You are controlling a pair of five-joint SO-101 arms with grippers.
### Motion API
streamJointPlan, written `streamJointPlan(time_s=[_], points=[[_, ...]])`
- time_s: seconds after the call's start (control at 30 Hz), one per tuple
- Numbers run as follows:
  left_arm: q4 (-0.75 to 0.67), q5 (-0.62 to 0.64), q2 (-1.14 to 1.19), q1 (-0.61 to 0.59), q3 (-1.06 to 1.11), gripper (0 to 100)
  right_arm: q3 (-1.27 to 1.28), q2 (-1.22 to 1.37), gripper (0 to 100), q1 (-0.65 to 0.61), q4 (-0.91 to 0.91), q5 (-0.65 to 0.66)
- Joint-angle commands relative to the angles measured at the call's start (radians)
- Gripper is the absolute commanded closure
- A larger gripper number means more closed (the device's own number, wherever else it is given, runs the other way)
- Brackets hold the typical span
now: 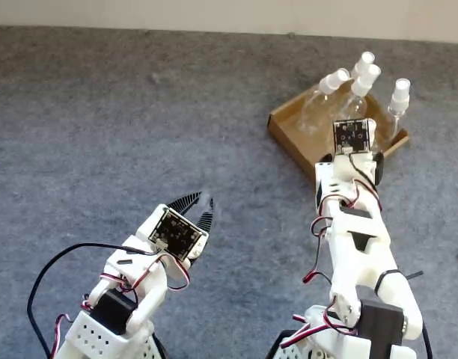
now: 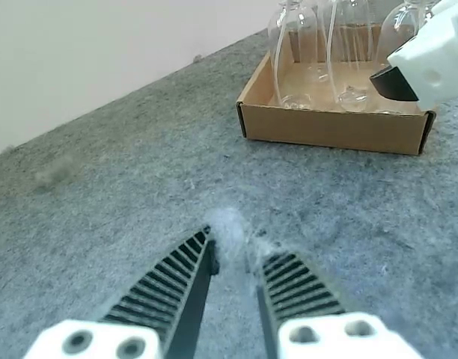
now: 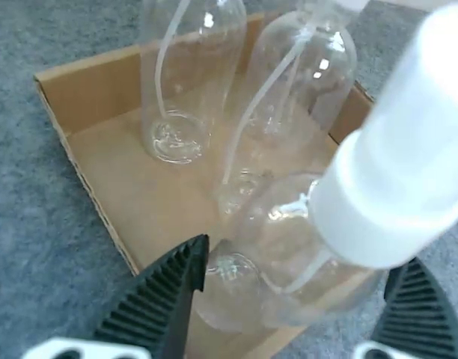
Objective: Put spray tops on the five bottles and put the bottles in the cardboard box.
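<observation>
Several clear bottles with white spray tops (image 1: 366, 73) stand in the cardboard box (image 1: 289, 127) at the far right of the table. My right gripper (image 3: 300, 265) hangs over the box's near side, open, its jaws wide on either side of a tilted bottle (image 3: 281, 224) whose white spray top (image 3: 397, 176) points up at the camera. More bottles (image 3: 191, 67) stand behind it in the box (image 3: 94, 90). My left gripper (image 1: 199, 206) rests low over the carpet at the near left, slightly open with nothing in it (image 2: 235, 250).
Grey carpet (image 1: 139, 112) covers the table, with some whitish, see-through stuff on the left fingertips. The right arm (image 1: 352, 217) stretches from the near edge to the box. In the left wrist view the box (image 2: 334, 131) lies further off.
</observation>
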Motion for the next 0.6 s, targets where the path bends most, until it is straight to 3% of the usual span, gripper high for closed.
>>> streamJointPlan(time_s=[0.0,0.57], points=[[0.005,-0.011,-0.002,-0.01,0.021,100,-0.013,-0.016,67.0,-0.004,-0.002,0.011],[0.005,-0.011,-0.002,-0.01,0.021,100,-0.068,-0.018,66.6,-0.005,0.084,0.037]])
